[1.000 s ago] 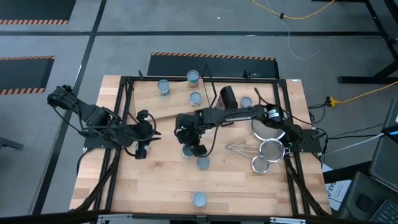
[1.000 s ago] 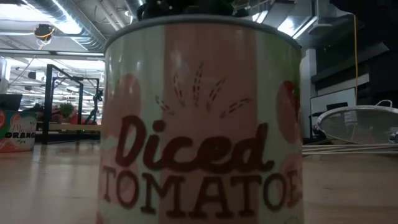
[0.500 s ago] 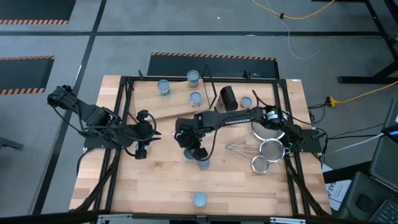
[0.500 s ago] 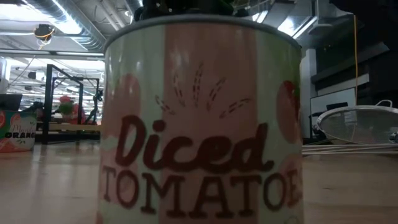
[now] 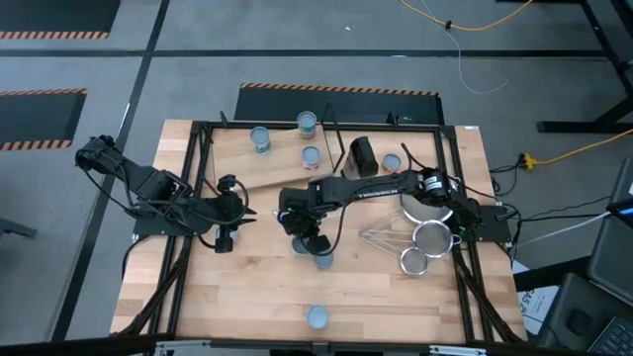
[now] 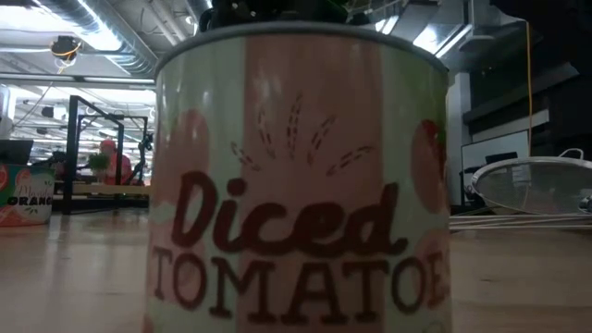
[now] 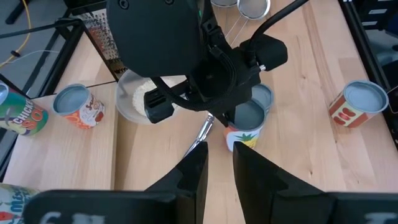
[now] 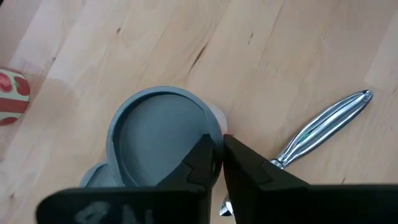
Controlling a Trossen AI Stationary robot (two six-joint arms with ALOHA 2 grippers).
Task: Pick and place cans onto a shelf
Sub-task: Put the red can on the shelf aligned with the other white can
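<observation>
Two cans stand side by side at mid-table (image 5: 297, 244) (image 5: 323, 259); one has a pineapple label (image 7: 245, 121). My right gripper (image 5: 305, 232) is over them, its fingers shut (image 8: 221, 155) by the rim of one grey-topped can (image 8: 163, 134). Several cans (image 5: 260, 138) (image 5: 311, 156) stand upright on the pale shelf (image 5: 277, 170) at the far side. A diced-tomato can (image 5: 316, 316) stands near the front edge and fills the low view (image 6: 301, 176). My left gripper (image 5: 226, 213) waits at the left, its fingers a little apart (image 7: 217, 165), empty. My right gripper points down beside the far can's rim (image 8: 208, 140) with its fingers shut. I cannot tell whether the fingertips touch the rim. The can stands upright on the table.
A whitish bowl (image 5: 425, 205) and a utensil with a shiny handle (image 8: 323, 127) lie at mid-table, and two metal strainers lie on the right. A black object (image 5: 363, 155) stands on the table beside the shelf. A dark frame (image 5: 198, 198) rims the table.
My right gripper has shifted slightly over the two mid-table cans and then kept still. The cans stand where they were.
</observation>
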